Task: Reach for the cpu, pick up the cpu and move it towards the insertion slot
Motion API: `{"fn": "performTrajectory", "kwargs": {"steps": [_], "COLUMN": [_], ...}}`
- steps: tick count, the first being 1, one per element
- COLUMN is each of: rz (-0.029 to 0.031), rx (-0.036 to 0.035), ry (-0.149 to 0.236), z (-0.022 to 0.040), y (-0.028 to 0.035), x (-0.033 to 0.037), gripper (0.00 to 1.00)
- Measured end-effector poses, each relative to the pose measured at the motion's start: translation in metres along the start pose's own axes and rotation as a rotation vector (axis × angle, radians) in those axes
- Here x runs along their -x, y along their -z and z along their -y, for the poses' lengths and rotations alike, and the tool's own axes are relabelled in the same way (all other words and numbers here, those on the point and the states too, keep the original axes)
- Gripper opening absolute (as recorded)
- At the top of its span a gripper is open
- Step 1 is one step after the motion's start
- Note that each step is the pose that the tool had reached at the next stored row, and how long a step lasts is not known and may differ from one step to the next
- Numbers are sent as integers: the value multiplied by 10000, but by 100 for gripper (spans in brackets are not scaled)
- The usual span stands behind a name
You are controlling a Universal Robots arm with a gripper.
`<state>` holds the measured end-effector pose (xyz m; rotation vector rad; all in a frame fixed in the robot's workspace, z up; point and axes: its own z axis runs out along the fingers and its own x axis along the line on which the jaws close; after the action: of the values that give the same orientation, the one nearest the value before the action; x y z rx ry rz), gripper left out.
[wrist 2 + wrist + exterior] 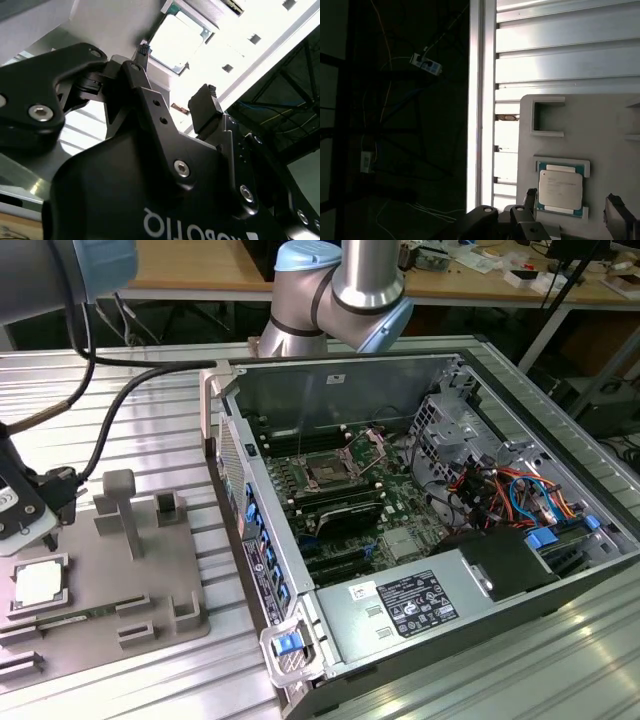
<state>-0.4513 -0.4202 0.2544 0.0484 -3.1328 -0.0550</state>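
The gripper point(573, 197) hangs just above the grey tray point(160, 570). Its fingers point(531, 200) are part open, one on either side of the cpu point(560, 189), and hold nothing. The cpu lies flat in a recess near the tray's edge at the exterior view's left. The insertion slot point(328, 472) sits well apart, inside the open computer case point(330, 390).

You have one cpu point(40, 583), one grey tray point(150, 575), one open computer case point(330, 380), one insertion slot point(328, 472) inside it, and one robot arm point(360, 290) over the table point(150, 400).
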Motion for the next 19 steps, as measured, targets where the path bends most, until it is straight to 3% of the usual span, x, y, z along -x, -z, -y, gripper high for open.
{"fn": "performTrajectory", "kwargs": {"steps": [1,2,7,8,19], "rz": [-1,1,6,6,1], "rx": [-4,-4,-14,-14,-16], "ry": [-10,-34,-168,-169,-170], "z": [1,2,6,7,46], "y": [-33,-75,-187,-209,-460], "x": [0,-1,-7,-7,-17], "gripper": [61,67,69,75,75]}}
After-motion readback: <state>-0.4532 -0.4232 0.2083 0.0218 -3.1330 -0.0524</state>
